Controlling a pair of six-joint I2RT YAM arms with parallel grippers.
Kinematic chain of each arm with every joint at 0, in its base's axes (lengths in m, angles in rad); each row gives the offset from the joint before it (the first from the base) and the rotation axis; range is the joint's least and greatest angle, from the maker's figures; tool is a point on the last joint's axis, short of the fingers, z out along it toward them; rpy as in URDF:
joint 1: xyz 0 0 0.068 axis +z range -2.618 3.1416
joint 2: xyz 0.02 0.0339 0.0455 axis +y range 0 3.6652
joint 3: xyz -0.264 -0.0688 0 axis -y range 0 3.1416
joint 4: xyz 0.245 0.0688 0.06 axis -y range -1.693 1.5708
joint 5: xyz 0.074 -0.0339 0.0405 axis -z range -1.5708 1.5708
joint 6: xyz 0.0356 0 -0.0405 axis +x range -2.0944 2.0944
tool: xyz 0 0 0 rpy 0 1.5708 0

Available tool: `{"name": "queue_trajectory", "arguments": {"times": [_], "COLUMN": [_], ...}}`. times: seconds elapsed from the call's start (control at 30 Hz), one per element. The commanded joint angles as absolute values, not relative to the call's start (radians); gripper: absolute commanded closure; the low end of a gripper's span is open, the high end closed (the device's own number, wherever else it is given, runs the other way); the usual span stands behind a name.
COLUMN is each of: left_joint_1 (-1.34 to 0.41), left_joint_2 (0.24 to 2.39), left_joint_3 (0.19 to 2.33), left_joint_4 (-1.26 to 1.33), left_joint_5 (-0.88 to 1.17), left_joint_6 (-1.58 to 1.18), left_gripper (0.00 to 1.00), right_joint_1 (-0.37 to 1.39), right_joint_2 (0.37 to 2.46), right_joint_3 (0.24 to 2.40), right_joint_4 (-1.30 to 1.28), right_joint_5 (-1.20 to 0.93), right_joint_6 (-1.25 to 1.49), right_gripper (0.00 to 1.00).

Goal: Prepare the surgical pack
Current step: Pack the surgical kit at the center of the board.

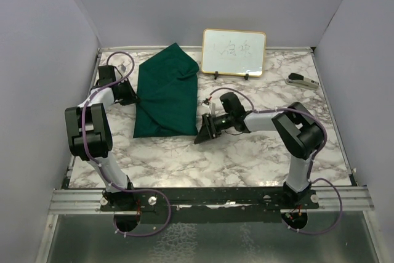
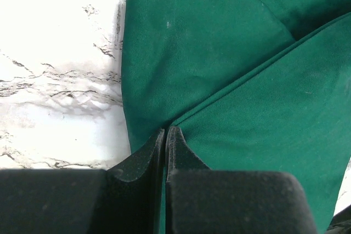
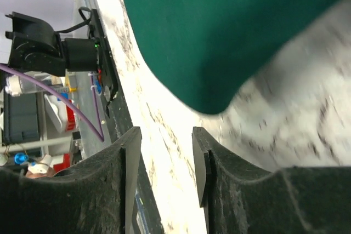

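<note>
The top view shows the cloth (image 1: 166, 93) folded on the table's (image 1: 246, 158) left half. Both it and the left wrist view show the left gripper (image 2: 165, 131) pinching the cloth's edge. The right gripper (image 3: 164, 132) gapes empty, near a corner.

The only writing in view is on the gold-framed whiteboard (image 1: 234, 52), propped upright at the far edge of the marble table (image 1: 246, 152), just right of the dark green cloth (image 1: 166, 93) — a short line of thin, dark handwritten marks across the middle of its white face. In the top view they are too small and faint to read — no single letter or number can be made out.
</note>
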State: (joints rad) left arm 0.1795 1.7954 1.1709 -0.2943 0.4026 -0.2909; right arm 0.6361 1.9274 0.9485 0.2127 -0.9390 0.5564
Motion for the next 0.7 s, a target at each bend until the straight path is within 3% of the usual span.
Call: {"name": "queue_trajectory", "arguments": {"times": [0.0,0.13,0.27,0.47,0.67], "left_joint_1": [0.197,0.197,0.198,0.197,0.195], "left_joint_2": [1.828,1.834,1.838,1.838,1.841], "left_joint_3": [1.163,1.163,1.160,1.155,1.153], "left_joint_4": [-0.331,-0.324,-0.317,-0.307,-0.300], "left_joint_5": [0.356,0.382,0.406,0.429,0.447], "left_joint_6": [-0.273,-0.278,-0.280,-0.286,-0.289], "left_gripper": [1.00,1.00,1.00,1.00,1.00], "right_joint_1": [0.601,0.521,0.460,0.451,0.450], "right_joint_2": [1.756,1.727,1.923,2.203,2.411], "right_joint_3": [0.905,0.974,1.212,1.652,1.910], "right_joint_4": [0.139,0.183,0.196,0.110,0.063], "right_joint_5": [-0.855,-0.761,-0.697,-0.562,-0.442], "right_joint_6": [0.499,0.526,0.537,0.503,0.596], "right_gripper": [0.55,0.48,0.44,0.46,0.44]}}
